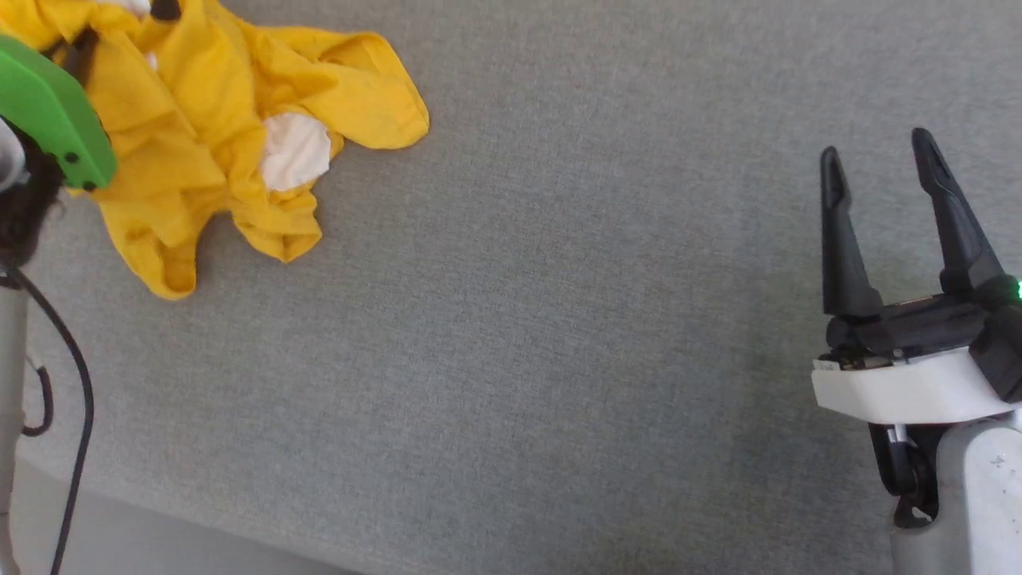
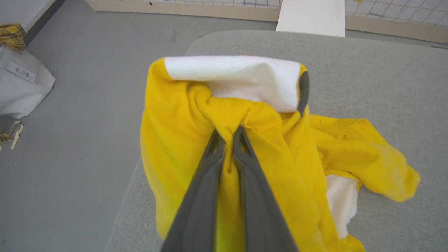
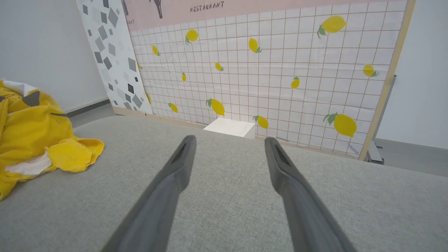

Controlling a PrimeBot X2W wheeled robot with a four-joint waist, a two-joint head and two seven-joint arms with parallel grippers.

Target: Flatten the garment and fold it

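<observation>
Garment (image 2: 175, 133) pinched in left jaws at the surface's (image 1: 559, 319) far-left corner.
A slow, straight lift is advised; right jaws are held wide.

Grey fabric surface (image 1: 559, 319), perhaps cushion, garment (image 1: 192, 136) atop

Head view overhead, wrist views low, sharing garment (image 1: 184, 136)

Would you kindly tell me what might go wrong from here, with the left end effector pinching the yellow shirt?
The left end effector grips only a thin fold of the garment, so it may slip free when lifted.
The garment bunches by the edge of the grey surface; a pull could drag it off.
The open right end effector is too far to help.
</observation>
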